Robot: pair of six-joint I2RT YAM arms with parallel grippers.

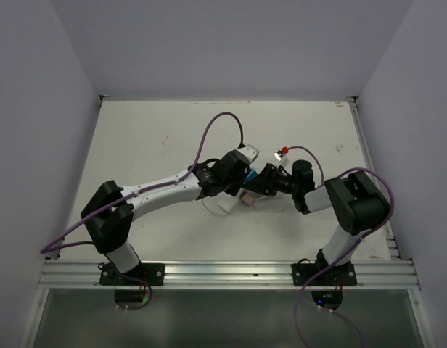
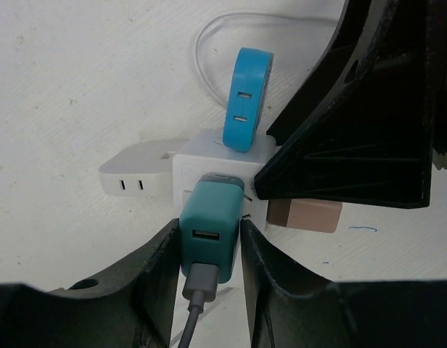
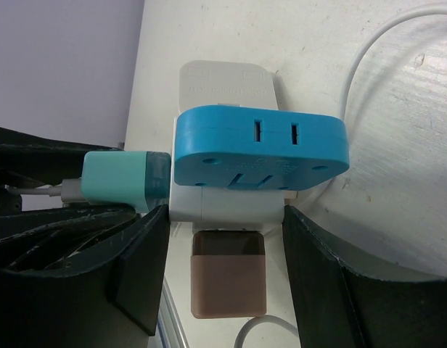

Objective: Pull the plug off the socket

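Observation:
A white cube socket (image 2: 202, 163) lies on the table with several plugs in it. The teal USB plug (image 2: 209, 232), with a grey cable in it, sits in the socket's near face, and my left gripper (image 2: 210, 230) is shut on it, one finger against each side. My right gripper (image 3: 225, 217) is shut on the socket (image 3: 231, 206), its fingers pressed to two opposite sides; the teal plug (image 3: 118, 181) sticks out to the left there. In the top view both grippers (image 1: 234, 177) (image 1: 263, 181) meet at mid-table.
A blue adapter (image 3: 260, 148), a brown plug (image 3: 228, 279) and a white adapter (image 2: 136, 174) also sit in the socket. A thin white cable (image 2: 209, 43) loops behind it. A small red-and-white connector (image 1: 280, 153) sits on my right wrist camera. Walls close three sides.

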